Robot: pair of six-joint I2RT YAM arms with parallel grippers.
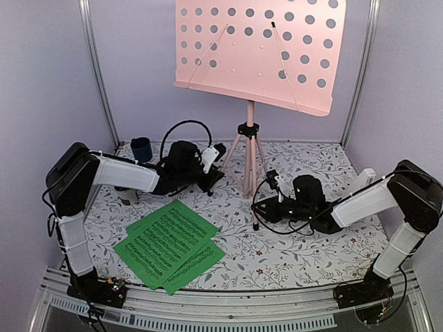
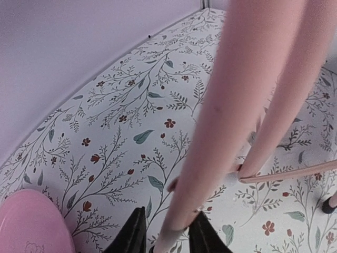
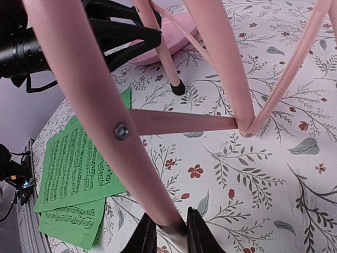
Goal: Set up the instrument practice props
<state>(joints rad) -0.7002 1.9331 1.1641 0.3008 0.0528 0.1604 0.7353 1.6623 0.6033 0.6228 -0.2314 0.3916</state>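
Stand (image 1: 250,114) centre; sheets (image 1: 169,242) front-left; cup (image 1: 141,148) back-left; plate (image 2: 29,224) beside left fingers (image 2: 134,234).

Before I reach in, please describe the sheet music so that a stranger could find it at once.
Start at the tall pink music stand in the middle of the flowered table. Come forward and left, towards the near edge: the green sheet-music pages lie flat there, overlapping. They are the only green things, printed with black staves.
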